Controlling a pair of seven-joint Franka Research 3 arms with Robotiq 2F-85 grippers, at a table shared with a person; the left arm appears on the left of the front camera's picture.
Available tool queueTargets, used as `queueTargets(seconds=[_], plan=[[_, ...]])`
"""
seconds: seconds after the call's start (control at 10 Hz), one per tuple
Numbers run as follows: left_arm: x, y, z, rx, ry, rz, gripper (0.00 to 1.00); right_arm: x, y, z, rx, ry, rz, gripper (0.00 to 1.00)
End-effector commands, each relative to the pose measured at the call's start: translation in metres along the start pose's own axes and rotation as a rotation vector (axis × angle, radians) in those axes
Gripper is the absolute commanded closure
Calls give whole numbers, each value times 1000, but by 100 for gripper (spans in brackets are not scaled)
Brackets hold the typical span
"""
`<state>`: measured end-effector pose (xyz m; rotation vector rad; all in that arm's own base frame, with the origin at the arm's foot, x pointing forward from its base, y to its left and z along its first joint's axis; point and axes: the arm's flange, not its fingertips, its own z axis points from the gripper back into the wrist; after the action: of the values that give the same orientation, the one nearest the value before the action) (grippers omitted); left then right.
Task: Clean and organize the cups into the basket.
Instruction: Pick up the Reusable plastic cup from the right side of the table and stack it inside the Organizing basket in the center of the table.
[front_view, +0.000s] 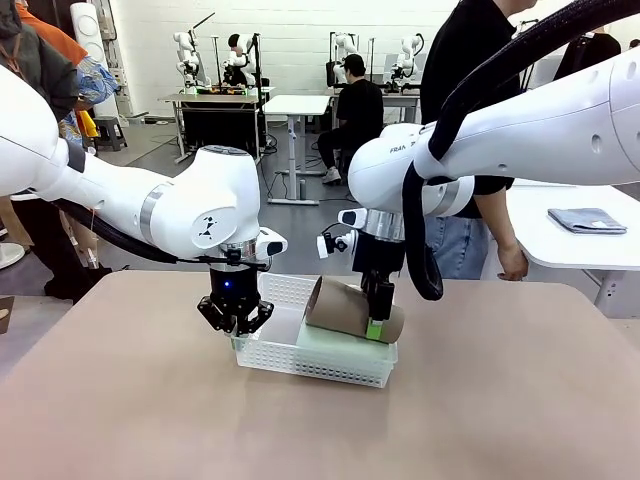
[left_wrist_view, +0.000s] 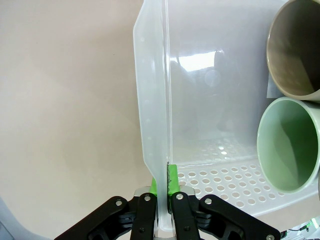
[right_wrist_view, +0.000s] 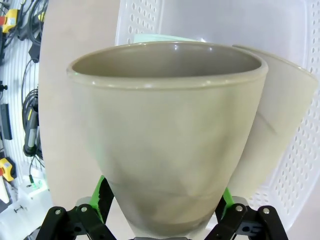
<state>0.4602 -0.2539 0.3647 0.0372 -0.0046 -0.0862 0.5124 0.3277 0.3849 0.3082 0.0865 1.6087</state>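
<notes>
The table (front_view: 120, 400) spreads wide and bare around the action, and near its middle sits the basket (front_view: 290, 355), the white latticed tray, tipped up a little at the left arm's end. There the left gripper (front_view: 236, 322) is pinched tight on the basket's end wall, the thin plastic sandwiched between its green pads (left_wrist_view: 172, 181) in the left wrist view, steadying the tray. Over on the right side the right gripper (front_view: 378, 318) stands over a tan-brown cup (front_view: 350, 308) lying on its side across the pale mint cup (front_view: 340, 347), both inside the basket. In the right wrist view, the fingers (right_wrist_view: 101, 196) stand spread on either side of the tan cup's narrow base, so it looks like a release, though whether the pads brush the cup cannot be told. A second tan cup (right_wrist_view: 272, 130) lies right beside it. The trick now, by the look of it: draw the right gripper straight back along its fingers so nothing nudges the perched cup, and let the left keep its pinch so the basket does not skid.
</notes>
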Motion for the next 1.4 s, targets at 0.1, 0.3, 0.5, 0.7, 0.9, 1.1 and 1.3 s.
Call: queueTargets(seconds=[0.1,0.3,0.5,0.7,0.9,1.1,1.3], plan=[[0,0,1,-2,-4,1,95,-16,12,19,-59,-56,5,0],[0,0,1,-2,-4,1,95,-53,23,55,-155,-179,51,0],[0,0,1,-2,-4,1,95,-127,46,99,-159,-461,158,0],[0,0,1,-2,-4,1,95,-207,73,127,-169,-755,272,0],[0,0,1,-2,-4,1,95,-285,97,131,-185,-956,315,0],[0,0,1,-2,-4,1,95,-334,108,117,-174,-999,274,0],[0,0,1,-2,-4,1,95,-366,110,100,-197,-1021,195,0]])
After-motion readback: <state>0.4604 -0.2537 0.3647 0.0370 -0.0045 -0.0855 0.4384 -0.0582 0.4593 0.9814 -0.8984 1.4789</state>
